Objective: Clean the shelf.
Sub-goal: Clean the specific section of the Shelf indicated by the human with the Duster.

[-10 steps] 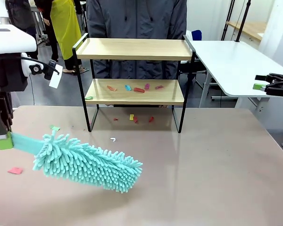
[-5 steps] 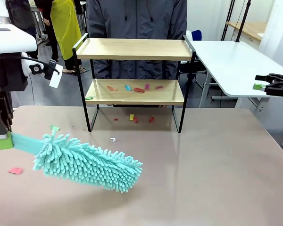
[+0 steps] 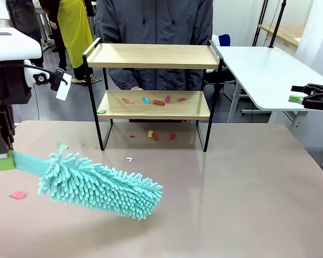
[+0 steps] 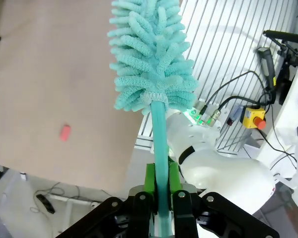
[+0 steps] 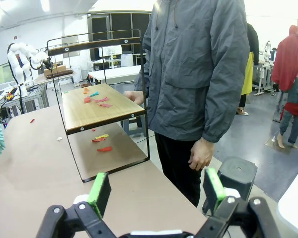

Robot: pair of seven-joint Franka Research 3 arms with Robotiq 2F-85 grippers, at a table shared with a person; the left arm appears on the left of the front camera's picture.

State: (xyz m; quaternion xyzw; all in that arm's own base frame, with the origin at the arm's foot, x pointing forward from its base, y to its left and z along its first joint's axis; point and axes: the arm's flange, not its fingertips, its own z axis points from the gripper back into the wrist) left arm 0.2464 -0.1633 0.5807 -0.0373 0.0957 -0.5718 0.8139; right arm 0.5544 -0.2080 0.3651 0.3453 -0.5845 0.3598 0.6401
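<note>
The shelf (image 3: 153, 56) stands at the table's far side, its two wooden boards held in a black frame. Several coloured scraps (image 3: 159, 101) lie on its lower board (image 5: 102, 111). My left gripper (image 3: 2, 157) hangs low at the left, shut on the flat handle of a teal fluffy duster (image 3: 99, 185). The duster's head is held above the table, pointing right. In the left wrist view, the green pads (image 4: 150, 179) of the left gripper (image 4: 161, 184) clamp that handle below the duster head (image 4: 151, 54). My right gripper (image 3: 297, 94) hovers open at the far right, off the table. Nothing is between the jaws of the right gripper (image 5: 156, 191).
A person in a grey jacket (image 5: 193, 74) stands behind the shelf, one hand (image 5: 134, 96) at its lower board. Loose scraps lie on the table under the shelf (image 3: 151, 134). A pink one (image 3: 17, 194) and a green one (image 3: 62, 145) are near the duster. A white side table (image 3: 269, 70) stands at the right.
The person behind the shelf has shifted slightly, bringing a hand to the lower board. Both arms and the duster have stayed still.
</note>
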